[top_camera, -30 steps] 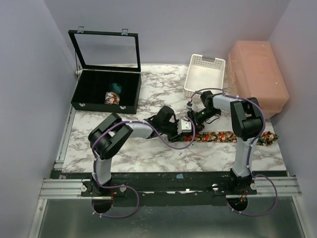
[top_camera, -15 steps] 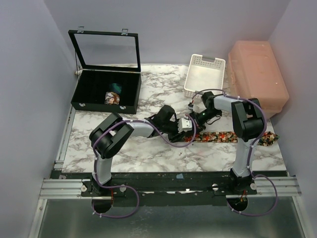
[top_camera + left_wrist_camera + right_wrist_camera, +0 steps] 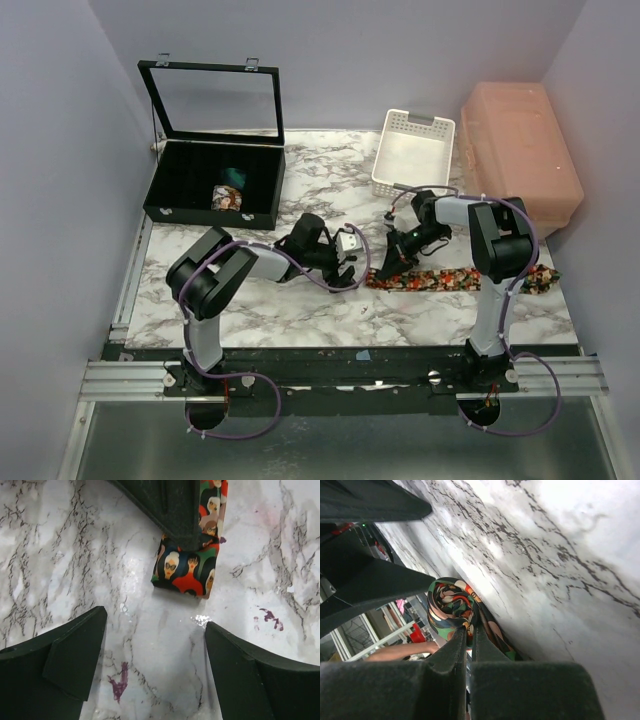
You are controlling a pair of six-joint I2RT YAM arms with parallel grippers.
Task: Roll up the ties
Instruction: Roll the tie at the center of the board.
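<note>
A floral tie (image 3: pixel 460 277) lies flat across the right of the marble table, with its left end curled into a small roll (image 3: pixel 378 279). My right gripper (image 3: pixel 388 266) is shut on that roll. In the right wrist view the roll (image 3: pixel 449 605) sits at the tips of the closed right gripper (image 3: pixel 469 630). My left gripper (image 3: pixel 345 262) is open and empty, just left of the roll and not touching it. In the left wrist view the open left gripper (image 3: pixel 155 645) faces the roll (image 3: pixel 185 572), with a right-gripper finger (image 3: pixel 170 505) on top of it.
An open black case (image 3: pixel 215 185) at the back left holds a rolled floral tie (image 3: pixel 226 198) and a teal one (image 3: pixel 236 177). A white slotted basket (image 3: pixel 412 150) and a pink lidded box (image 3: pixel 520 155) stand at the back right.
My left gripper has pulled back to the left, away from the tie's rolled end, and now stands open. My right gripper has closed on the roll, shifting slightly.
</note>
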